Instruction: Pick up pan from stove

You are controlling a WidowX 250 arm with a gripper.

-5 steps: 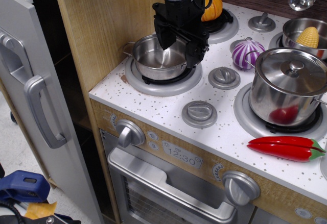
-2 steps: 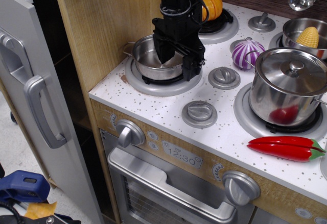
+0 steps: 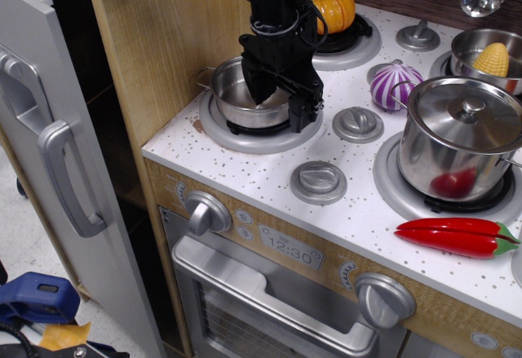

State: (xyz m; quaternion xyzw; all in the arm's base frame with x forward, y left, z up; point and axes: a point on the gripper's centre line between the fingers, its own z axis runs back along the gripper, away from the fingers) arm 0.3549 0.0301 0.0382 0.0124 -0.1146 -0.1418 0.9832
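- Claw (image 3: 278,101), black, two-fingered, has dropped lower over the last second; jaws are spread, straddling the near rim of the small shiny steel pan (image 3: 245,97), not yet clenched.
- Pan sits unmoved on the left front burner of the white speckled toy stove (image 3: 269,174).
- Judgement: descent appears nearly complete; closing on the rim is next.
- Lidded steel pot (image 3: 457,134) stands well apart.

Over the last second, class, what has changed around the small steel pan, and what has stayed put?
The gripper has come down, its open fingers now straddling the near-right rim of the pan. Nothing is visibly gripped yet. The pan remains on its burner on the stove; the lidded pot and red pepper are unmoved.
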